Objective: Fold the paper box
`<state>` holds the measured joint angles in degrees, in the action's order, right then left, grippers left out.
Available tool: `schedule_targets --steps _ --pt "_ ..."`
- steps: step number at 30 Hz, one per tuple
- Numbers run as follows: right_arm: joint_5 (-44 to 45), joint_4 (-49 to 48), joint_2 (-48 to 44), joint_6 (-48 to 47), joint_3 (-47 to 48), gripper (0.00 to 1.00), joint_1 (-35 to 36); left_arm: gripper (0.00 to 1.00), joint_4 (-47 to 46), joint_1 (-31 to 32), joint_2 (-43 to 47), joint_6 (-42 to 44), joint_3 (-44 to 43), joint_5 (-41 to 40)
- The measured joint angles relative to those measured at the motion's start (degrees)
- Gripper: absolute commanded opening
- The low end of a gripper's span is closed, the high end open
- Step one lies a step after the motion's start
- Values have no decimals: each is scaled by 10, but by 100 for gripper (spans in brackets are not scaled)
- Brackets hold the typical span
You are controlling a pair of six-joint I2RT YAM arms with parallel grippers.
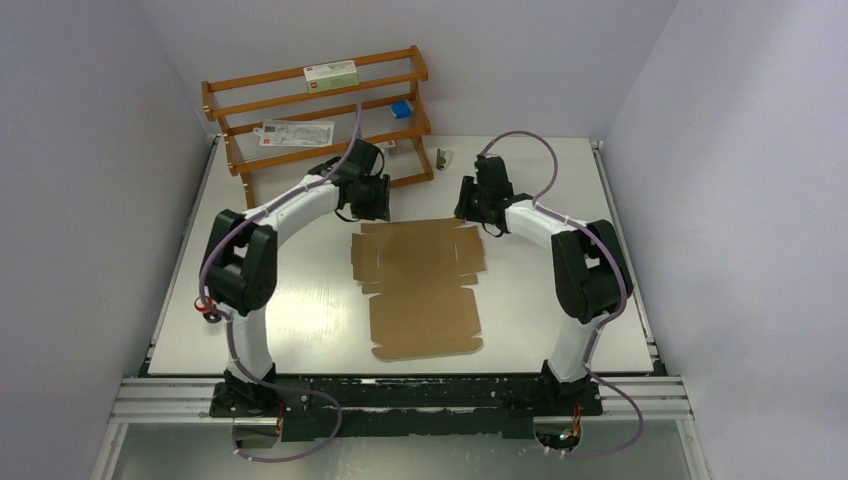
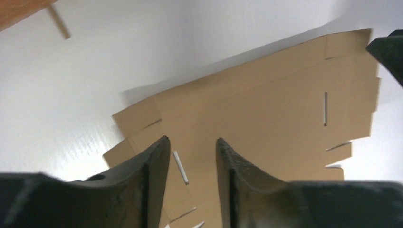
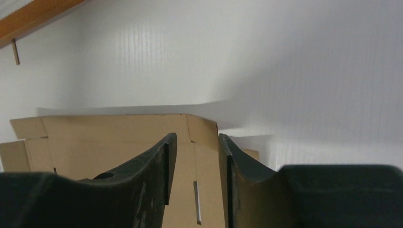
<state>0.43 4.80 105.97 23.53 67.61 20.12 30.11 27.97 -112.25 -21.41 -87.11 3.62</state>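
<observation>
Since the box (image 1: 425, 290) is lying mostly flat on the counter (image 1: 300, 320), with its far edge flap bent up a little, I'd say no fold is fully in yet.

Left to right: the left arm (image 1: 300, 200) reaches out to the sheet's far-left corner. The left jaws hang over the cardboard, spread partway, with nothing pinched between them. Behind that arm sits 1 wooden rack (image 1: 232, 140) holding 2 white cartons (image 1: 330, 72), 1 flat packet (image 1: 298, 132) and 1 blue box (image 1: 402, 108).

Middle: just 1 brown sheet, between the 2 arms. Its long axis runs from the arm bases out toward the rack. The far edge sits right at both sets of jaws, and the rest of the sheet stretches back toward the bases.

The right arm (image 1: 540, 222) mirrors the left at the far-right corner. The right jaws are parted too. The corner flap shows in the gap below them, but I don't see it gripped.

Neither arm looks nearer, since each has its own far corner. My guess is the next move is a 2-arm job starting from that far edge.
</observation>
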Motion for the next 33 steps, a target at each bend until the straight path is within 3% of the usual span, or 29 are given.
schedule_targets --steps 5,11,23,33 --pt "-22 10 -36 -2 -14 63 -15 64 6 -25 104 3 66 -6" --pt "-59 19 -144 7 -99 73 -47 71 16 -47 241 -7 180 -2" --pt "-163 32 -270 36 -267 80 -100 74 22 -59 375 -80 382 55" --pt "-219 -14 -273 74 -342 79 -100 72 -63 -61 379 -155 471 115"
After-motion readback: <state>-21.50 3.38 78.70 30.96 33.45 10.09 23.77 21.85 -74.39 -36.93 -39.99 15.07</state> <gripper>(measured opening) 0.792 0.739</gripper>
